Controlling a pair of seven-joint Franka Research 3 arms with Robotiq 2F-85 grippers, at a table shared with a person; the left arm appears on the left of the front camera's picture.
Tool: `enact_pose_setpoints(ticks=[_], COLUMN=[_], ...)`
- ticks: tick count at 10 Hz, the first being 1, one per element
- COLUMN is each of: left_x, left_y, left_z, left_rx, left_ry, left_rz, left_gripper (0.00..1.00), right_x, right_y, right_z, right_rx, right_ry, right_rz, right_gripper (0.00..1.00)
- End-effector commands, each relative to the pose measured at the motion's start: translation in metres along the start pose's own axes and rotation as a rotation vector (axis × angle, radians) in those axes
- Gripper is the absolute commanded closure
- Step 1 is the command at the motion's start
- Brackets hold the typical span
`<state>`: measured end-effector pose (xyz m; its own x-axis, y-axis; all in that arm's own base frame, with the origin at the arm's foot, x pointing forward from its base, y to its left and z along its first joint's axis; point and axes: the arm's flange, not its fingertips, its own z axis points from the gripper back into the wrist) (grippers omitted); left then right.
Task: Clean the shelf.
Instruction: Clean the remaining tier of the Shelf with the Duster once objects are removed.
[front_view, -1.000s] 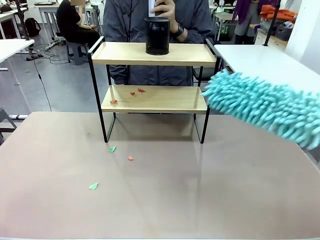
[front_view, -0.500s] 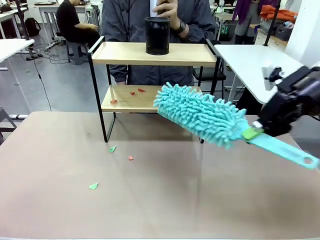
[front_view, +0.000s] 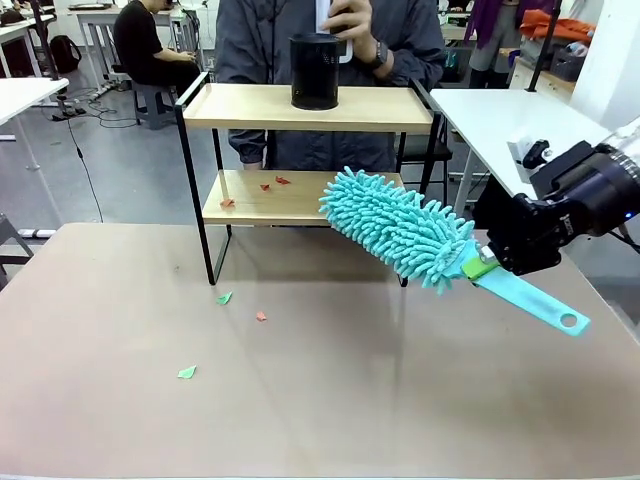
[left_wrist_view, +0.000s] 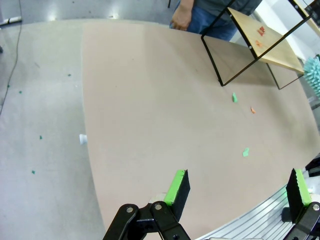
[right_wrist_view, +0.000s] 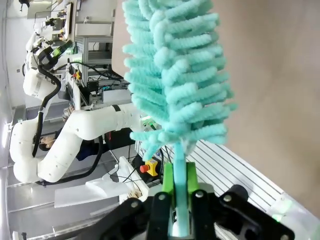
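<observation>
**Shelf cleaning: duster at the lower board, sweep barely begun**

Item 1. Left gripper: jaws wide apart, nothing between them, hanging over the near edge of the table. No part in the work at present.

Item 2. Loose scraps on the table: two green and one orange. They lie ahead of the left gripper and well apart from it. They are far to the left of the right gripper, short of the shelf's legs.

Item 3. The shelf: stands at the table's far side, well ahead of the left gripper and ahead-left of the right gripper. The lower board carries several red scraps on its left half, left of the duster's tip and apart from it.

Item 4. Black mesh cup: upright on the top board, with a person's hand just above it.

Item 5. Teal duster: the fluffy head slants out from the right gripper up towards the lower board's right half. Whether it touches the wood cannot be told.

Item 6. Right gripper: clamped on the duster's handle just behind the head; the handle's tail juts out behind the gripper.

Status, judged: the red scraps are not yet reached and the top board is untouched with the cup on it, so nearly all the task is left.
</observation>
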<state>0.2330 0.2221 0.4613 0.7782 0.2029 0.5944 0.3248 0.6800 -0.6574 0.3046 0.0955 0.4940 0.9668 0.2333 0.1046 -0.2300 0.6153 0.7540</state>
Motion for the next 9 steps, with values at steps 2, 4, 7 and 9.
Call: enact_pose_setpoints(ticks=[2, 4, 7, 9], left_x=[0.001, 0.001, 0.001, 0.001], left_y=[0.000, 0.000, 0.000, 0.000], left_z=[-0.001, -0.001, -0.001, -0.001], left_rx=[-0.018, -0.018, -0.018, -0.018], left_ry=[-0.021, -0.021, -0.021, -0.021], left_rz=[-0.021, -0.021, -0.021, -0.021], left_gripper=[0.00, 0.00, 0.00, 0.00], right_x=[0.006, 0.047, 0.097, 0.126], right_y=[0.002, 0.011, 0.019, 0.020], right_z=[-0.006, -0.020, -0.061, -0.086], right_rx=[-0.009, -0.060, -0.161, -0.256], right_ry=[-0.037, -0.146, -0.214, -0.259], right_rz=[-0.005, 0.004, -0.030, -0.075], right_gripper=[0.88, 0.88, 0.88, 0.88])
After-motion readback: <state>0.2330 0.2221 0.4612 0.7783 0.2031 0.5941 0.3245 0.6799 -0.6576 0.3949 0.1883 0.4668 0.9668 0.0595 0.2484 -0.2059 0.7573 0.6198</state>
